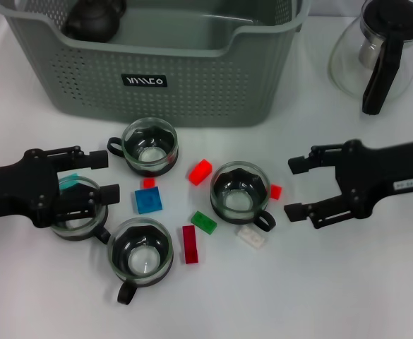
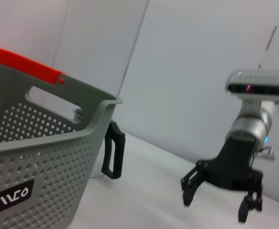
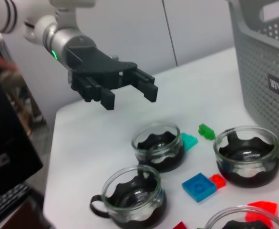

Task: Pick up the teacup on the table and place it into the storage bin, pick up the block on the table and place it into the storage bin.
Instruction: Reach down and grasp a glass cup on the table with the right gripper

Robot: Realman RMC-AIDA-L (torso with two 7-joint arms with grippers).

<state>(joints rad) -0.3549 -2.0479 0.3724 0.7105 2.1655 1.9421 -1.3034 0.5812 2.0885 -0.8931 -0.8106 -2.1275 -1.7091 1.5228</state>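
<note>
Several glass teacups stand on the white table: one (image 1: pixel 148 146) near the storage bin (image 1: pixel 192 92), one (image 1: pixel 240 192) in the middle, one (image 1: pixel 141 251) at the front, and one (image 1: pixel 75 208) at the left. My left gripper (image 1: pixel 102 176) hovers open over that left teacup (image 3: pixel 158 148) and holds nothing. My right gripper (image 1: pixel 293 189) is open and empty, just right of the middle teacup. Loose blocks lie between the cups: red (image 1: pixel 200 171), blue (image 1: pixel 149 200), green (image 1: pixel 203 222), dark red (image 1: pixel 190 244), white (image 1: pixel 251 236) and teal (image 1: pixel 68 180).
A dark round pot (image 1: pixel 93 20) lies in the bin's back left corner. A glass teapot with a black handle (image 1: pixel 379 53) stands at the back right. A small red block (image 1: pixel 275 191) lies next to the right gripper.
</note>
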